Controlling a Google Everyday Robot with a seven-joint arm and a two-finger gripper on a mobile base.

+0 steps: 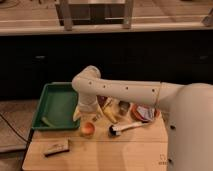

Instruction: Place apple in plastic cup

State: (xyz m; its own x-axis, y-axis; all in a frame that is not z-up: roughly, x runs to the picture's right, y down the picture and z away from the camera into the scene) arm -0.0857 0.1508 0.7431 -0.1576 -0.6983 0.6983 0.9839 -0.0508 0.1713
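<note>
The apple (87, 129) is a small round orange-red fruit on the wooden table, just right of the green tray's front corner. A pale rim shows around its lower part; I cannot tell whether that is the plastic cup or whether the apple sits inside it. The cup does not show as a separate thing elsewhere. My gripper (83, 113) hangs from the white arm, pointing down, just above and slightly left of the apple, over the tray's right edge.
A green tray (54, 106) lies at the left. A long yellow banana-like piece (109, 114), a grey metal cup (123, 107) and a red-orange plate (145, 114) lie to the right. A white-handled brush (125, 128) and a flat brown item (56, 147) lie nearer the front.
</note>
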